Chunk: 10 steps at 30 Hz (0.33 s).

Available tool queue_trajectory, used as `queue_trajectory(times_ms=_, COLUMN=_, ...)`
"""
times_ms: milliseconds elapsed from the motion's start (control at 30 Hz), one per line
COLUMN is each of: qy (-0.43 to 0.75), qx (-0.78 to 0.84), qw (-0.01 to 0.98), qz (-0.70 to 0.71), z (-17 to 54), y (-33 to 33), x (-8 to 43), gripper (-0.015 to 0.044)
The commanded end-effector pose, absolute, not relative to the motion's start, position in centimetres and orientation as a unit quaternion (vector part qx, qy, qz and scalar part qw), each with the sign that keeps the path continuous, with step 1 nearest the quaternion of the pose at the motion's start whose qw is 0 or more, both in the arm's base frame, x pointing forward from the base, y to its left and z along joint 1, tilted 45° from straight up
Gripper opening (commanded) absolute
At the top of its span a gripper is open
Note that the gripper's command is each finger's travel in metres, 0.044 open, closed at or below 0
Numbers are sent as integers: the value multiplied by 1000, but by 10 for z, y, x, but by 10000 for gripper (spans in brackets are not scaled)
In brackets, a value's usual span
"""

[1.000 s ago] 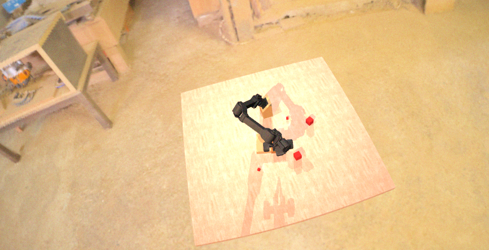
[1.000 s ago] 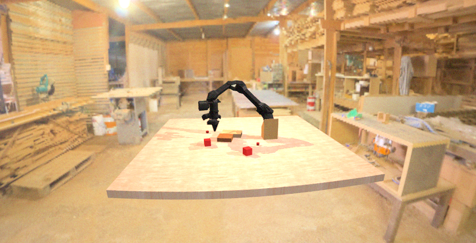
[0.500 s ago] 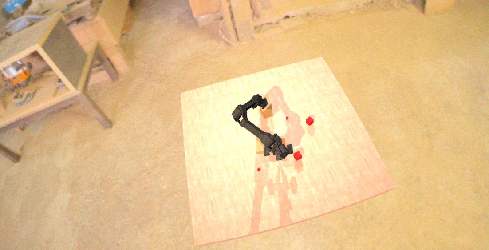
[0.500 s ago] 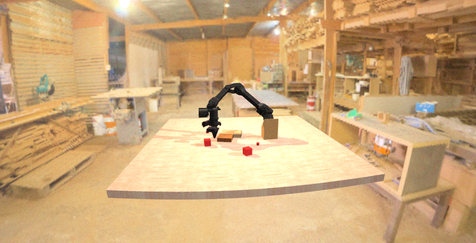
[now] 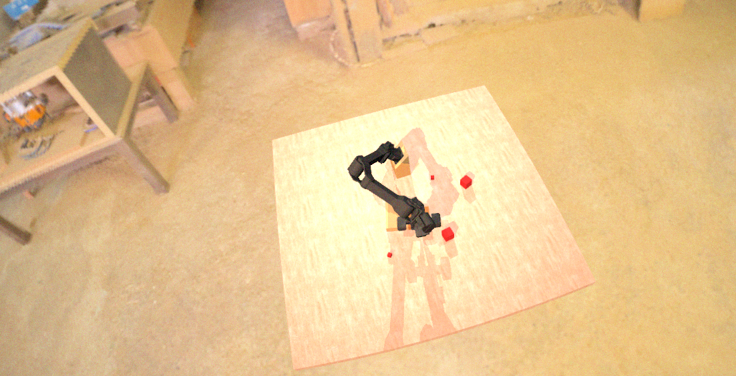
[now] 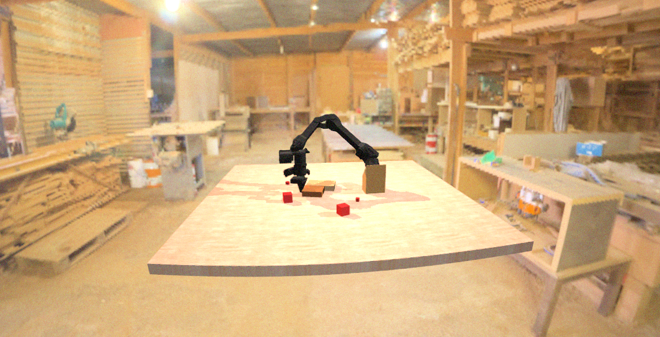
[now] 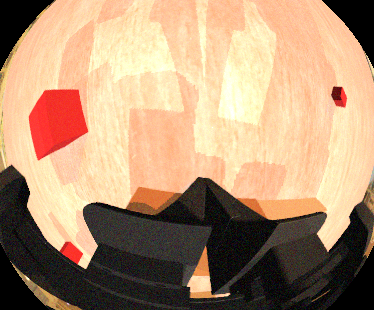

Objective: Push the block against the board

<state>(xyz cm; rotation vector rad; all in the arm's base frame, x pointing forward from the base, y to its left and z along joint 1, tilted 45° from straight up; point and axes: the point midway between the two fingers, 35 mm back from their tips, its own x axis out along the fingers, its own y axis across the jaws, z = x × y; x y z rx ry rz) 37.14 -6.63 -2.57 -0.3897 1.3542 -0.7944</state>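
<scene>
The square block (image 5: 426, 210) (image 6: 312, 189) (image 7: 156, 194) is orange-brown and lies flat, mostly hidden by the arm in the top view. The board (image 5: 391, 219) (image 6: 329, 183) (image 7: 298, 204) is lighter, longer and flat beside it. They look side by side and very close; the gripper hides their join in the wrist view, so I cannot tell whether they fully touch or their edges are even. My gripper (image 6: 302, 190) (image 7: 202, 183) is shut and empty, pointing down by the block's side farthest from the arm's base. Whether its tips touch the block is unclear.
A larger red cube (image 5: 447, 234) (image 6: 287, 197) (image 7: 58, 122) lies near the block, and another (image 5: 465, 181) (image 6: 342, 209) (image 7: 71, 253) farther off. Small red cubes (image 5: 389, 254) (image 5: 432, 177) lie on the table (image 5: 329, 291). An upright brown box (image 6: 374, 179) stands by the arm's base.
</scene>
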Motion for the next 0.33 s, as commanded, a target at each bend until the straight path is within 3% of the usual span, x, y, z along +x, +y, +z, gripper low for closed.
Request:
queue_trajectory(times_ms=0, qy=606, qx=-174, qw=690, qz=-356, z=-26, y=-65, x=363, gripper=0)
queue_trajectory(times_ms=300, qy=606, qx=-174, qw=690, qz=-356, z=-24, y=-66, x=373, gripper=0)
